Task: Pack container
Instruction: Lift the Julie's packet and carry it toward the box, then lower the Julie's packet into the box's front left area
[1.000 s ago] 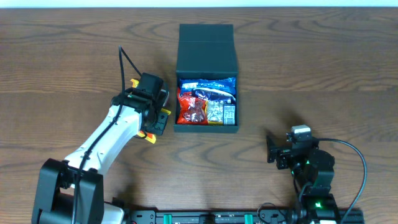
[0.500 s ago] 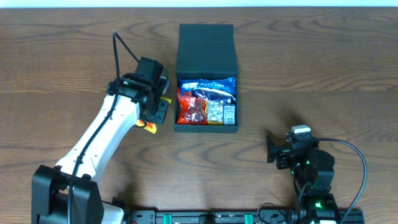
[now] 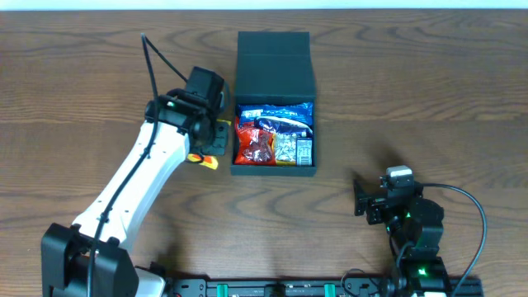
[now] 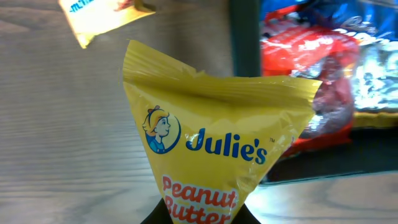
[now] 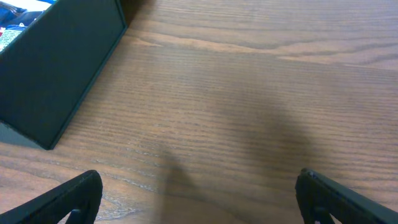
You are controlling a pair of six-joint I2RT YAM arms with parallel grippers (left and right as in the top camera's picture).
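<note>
The container point(image 3: 274, 66) is a dark square box standing open at the table's middle, its flap lid folded back. Blue, red and silver snack packets point(image 3: 274, 136) lie inside. My left gripper point(image 3: 216, 139) hovers just left of the box, shut on a yellow peanut butter packet point(image 4: 211, 143) that fills the left wrist view; the jaws are hidden under it. The box wall point(image 4: 244, 37) and the snacks point(image 4: 311, 56) show to the packet's right. My right gripper point(image 3: 360, 198) stands open over bare wood right of the box and below it, its fingertips point(image 5: 81, 193) wide apart.
A second yellow packet point(image 4: 102, 15) lies on the wood beyond the held one, left of the box. A corner of the box point(image 5: 56, 68) shows at the upper left of the right wrist view. Both arm bases sit at the table's near edge.
My left arm has swung toward the far side and a little right, bringing the yellow packet close to the box's left wall. The right arm has not moved.
</note>
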